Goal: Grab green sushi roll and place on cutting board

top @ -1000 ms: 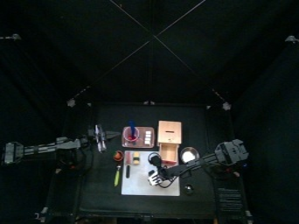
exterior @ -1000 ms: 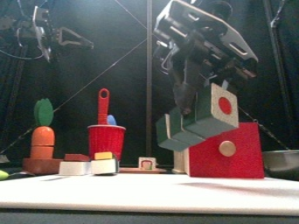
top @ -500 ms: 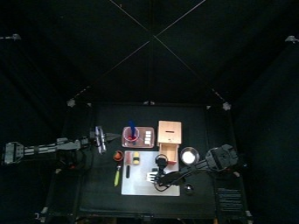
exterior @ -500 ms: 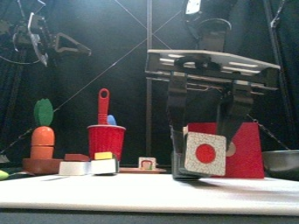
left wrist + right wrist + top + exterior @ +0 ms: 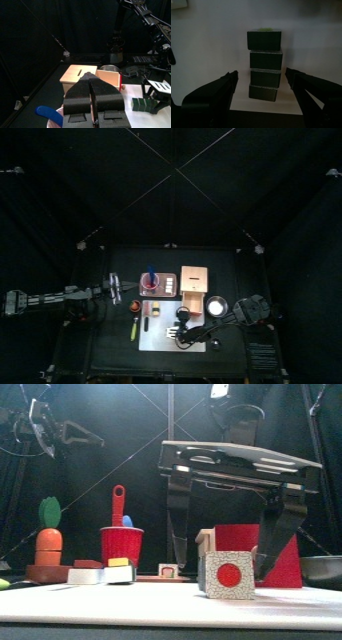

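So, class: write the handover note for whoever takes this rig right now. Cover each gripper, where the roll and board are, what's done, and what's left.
Right gripper: open, jaws straddling the roll without gripping it.
Left gripper: shut, holding nothing, raised at the table's left side.
Roll: green, with a white face and a red centre, lying on its side on the cutting board.
Done: roll placed on the board and released.
Left: lift the right arm clear without knocking the roll.

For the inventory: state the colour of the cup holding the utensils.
Red; the cup shows best in the front view.
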Motion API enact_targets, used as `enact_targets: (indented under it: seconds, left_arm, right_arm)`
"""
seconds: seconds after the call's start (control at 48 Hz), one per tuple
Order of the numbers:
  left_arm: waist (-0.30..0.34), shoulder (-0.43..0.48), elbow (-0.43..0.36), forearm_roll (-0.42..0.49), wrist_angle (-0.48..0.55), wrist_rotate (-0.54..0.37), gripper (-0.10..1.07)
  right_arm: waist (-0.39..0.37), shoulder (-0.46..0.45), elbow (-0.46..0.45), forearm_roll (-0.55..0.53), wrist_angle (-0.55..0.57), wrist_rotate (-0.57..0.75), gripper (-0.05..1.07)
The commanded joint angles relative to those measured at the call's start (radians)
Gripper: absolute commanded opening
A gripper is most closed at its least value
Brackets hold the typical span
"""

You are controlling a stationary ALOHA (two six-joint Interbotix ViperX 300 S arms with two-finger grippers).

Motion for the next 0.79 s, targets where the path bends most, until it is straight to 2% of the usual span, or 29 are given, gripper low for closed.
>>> enact_targets:
  seconds: [0.0, 0.167, 0.333, 0.479, 0.604, 0.771]
  left_arm:
    - [-0.008, 0.003, -0.031, 0.000, -0.002, -0.005, 0.06]
    - [-0.046, 0.002, -0.037, -0.040, 0.009, -0.008, 0.06]
    - [-0.080, 0.003, -0.040, -0.156, 0.023, -0.009, 0.06]
    - [-0.087, 0.003, -0.044, -0.268, 0.023, -0.006, 0.06]
    - [-0.091, 0.003, -0.046, -0.325, 0.025, -0.008, 0.06]
    - [-0.101, 0.003, -0.043, -0.359, 0.026, -0.006, 0.06]
  right_arm:
    - [0.014, -0.117, 0.014, -0.037, 0.000, -0.078, 1.03]
    - [0.021, -0.239, 0.106, -0.052, -0.058, -0.327, 1.03]
    - [0.008, -0.385, 0.261, 0.003, -0.207, -0.646, 1.03]
    - [-0.048, -0.528, 0.402, 0.020, -0.362, -0.893, 1.03]
    - [-0.109, -0.635, 0.499, 0.014, -0.468, -0.966, 1.03]
    - [-0.147, -0.707, 0.586, -0.046, -0.545, -0.979, 1.03]
